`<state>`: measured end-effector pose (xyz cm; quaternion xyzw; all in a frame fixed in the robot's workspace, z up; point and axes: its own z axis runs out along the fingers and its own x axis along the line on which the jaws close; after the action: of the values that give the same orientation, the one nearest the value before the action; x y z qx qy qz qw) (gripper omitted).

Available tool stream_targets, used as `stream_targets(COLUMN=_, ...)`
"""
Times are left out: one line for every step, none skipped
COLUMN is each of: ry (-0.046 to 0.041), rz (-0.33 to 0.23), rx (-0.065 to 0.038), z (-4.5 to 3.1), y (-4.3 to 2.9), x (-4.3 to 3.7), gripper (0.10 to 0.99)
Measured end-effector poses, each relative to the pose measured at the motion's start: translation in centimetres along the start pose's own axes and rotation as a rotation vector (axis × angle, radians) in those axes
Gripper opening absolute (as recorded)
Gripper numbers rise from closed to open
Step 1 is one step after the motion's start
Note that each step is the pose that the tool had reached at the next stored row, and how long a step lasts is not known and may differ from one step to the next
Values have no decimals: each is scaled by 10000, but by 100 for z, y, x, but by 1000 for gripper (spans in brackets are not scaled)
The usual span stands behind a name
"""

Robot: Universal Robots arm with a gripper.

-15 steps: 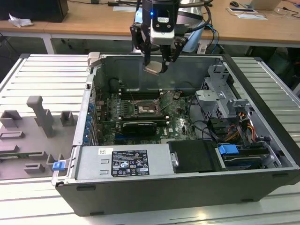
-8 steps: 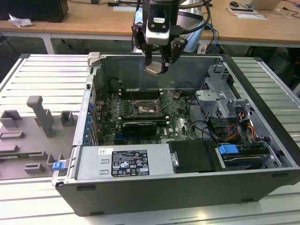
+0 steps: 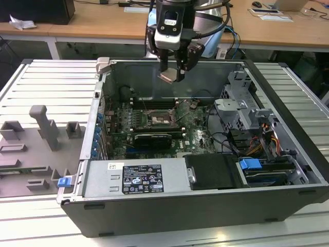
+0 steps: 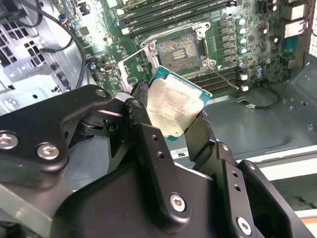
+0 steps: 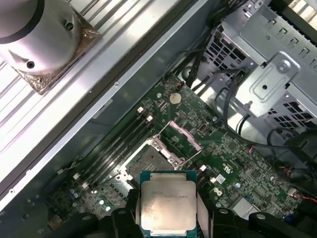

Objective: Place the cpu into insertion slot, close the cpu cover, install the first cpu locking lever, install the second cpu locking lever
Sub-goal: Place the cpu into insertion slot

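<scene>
My gripper (image 3: pixel 172 71) hangs above the open computer case, shut on the cpu (image 3: pixel 168 77), a small pale silver square chip with a green edge. Both wrist views show the cpu (image 4: pixel 173 104) (image 5: pixel 167 206) pinched at two opposite edges between black fingers (image 4: pixel 141 116). It is held well above the motherboard. Below it lies the insertion slot (image 3: pixel 158 119) (image 4: pixel 181 48) (image 5: pixel 148 159), bare, with a dark centre. The cpu cover (image 5: pixel 184 135) (image 4: pixel 134 63) stands flipped open beside the slot.
Long black memory slots (image 3: pixel 154 103) and a black graphics card (image 3: pixel 150 139) flank the slot. A grey drive cage (image 3: pixel 241 105) with cables fills the exterior view's right side of the case. The power supply (image 3: pixel 134 177) lies at the front. A grey fixture (image 3: pixel 46 134) stands outside the case.
</scene>
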<state>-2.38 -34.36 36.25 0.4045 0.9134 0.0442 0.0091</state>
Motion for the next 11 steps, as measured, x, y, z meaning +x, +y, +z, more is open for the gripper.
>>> stream_targets(ry=-17, rz=193, rx=-4, z=1, y=0, x=0, gripper=541)
stream_targets(ry=-37, rz=416, rx=-8, z=3, y=0, x=0, gripper=541)
stream_targets(ry=-57, rz=641, rx=-12, z=5, y=0, x=0, gripper=541)
stream_targets(ry=-70, rz=798, rx=-15, z=6, y=-1, x=0, gripper=541)
stream_targets(ry=-77, rz=875, rx=-17, z=7, y=-1, x=0, gripper=541)
stream_targets(ry=-92, rz=1038, rx=-20, z=8, y=-1, x=0, gripper=541)
stream_targets(ry=-105, rz=1191, rx=-23, z=9, y=-1, x=0, gripper=541)
stream_targets(ry=-128, rz=1451, rx=-29, z=11, y=-1, x=0, gripper=541)
stream_targets(ry=-144, rz=1625, rx=-31, z=12, y=-1, x=0, gripper=541)
stream_targets(ry=-163, rz=1838, rx=-35, z=13, y=-1, x=0, gripper=541)
stream_targets(ry=-168, rz=1895, rx=-37, z=14, y=-1, x=0, gripper=541)
